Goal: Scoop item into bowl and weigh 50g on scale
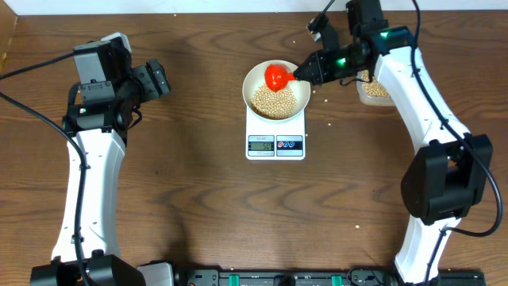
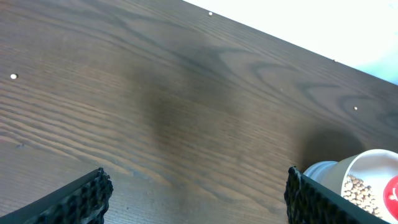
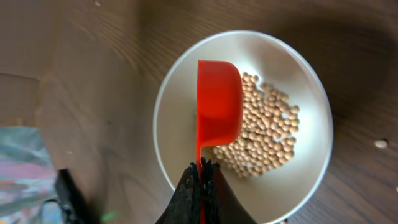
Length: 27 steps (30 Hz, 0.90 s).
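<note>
right gripper pinches red scoop (handle mostly hidden) over bowl; left gripper spread wide.

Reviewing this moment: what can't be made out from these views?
Scale reading: overhead, digits too small.
Tub contents: overhead, partly covered by right arm.
Red scoop inside: right wrist, faces away from camera.
Left gripper fingers: left wrist, cut off by bottom edge.

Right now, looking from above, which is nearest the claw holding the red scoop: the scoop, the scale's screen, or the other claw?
1. Red scoop: held by the right gripper, over the bowl.
2. Scale screen: in front of the bowl.
3. Left gripper: far off on the other side, open.
</note>
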Tool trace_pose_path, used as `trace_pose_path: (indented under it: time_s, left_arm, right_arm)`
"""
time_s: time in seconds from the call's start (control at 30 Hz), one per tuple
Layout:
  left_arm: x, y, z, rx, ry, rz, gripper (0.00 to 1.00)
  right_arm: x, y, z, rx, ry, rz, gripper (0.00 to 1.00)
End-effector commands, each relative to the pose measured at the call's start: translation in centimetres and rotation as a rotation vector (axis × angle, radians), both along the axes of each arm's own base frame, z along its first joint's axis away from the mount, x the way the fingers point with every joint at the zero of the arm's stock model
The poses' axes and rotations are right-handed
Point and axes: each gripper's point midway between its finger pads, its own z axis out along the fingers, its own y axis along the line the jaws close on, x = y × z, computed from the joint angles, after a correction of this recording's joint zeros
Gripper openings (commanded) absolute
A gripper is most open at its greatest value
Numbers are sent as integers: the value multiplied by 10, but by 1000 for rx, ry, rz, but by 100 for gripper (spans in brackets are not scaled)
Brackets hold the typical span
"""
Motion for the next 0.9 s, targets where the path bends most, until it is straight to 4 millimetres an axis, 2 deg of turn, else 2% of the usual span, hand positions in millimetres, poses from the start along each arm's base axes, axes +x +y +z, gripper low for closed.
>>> trace_pose_path:
  time_s: [0.0,0.4,0.67,0.87]
  left_arm:
    - [1,3,4,18,-8,0,91]
    - [1,3,4,18,-7,0,91]
    - [1,3,4,17,-8,0,91]
    - [1,3,4,18,-8,0,91]
  right_arm:
    - [-3,3,2,75,37,20,1]
    - [1,-1,7,78,23,11,1]
    - [9,-18,42,104,-52,-20,1]
    - [11,-33,48,103,-55,-50,1]
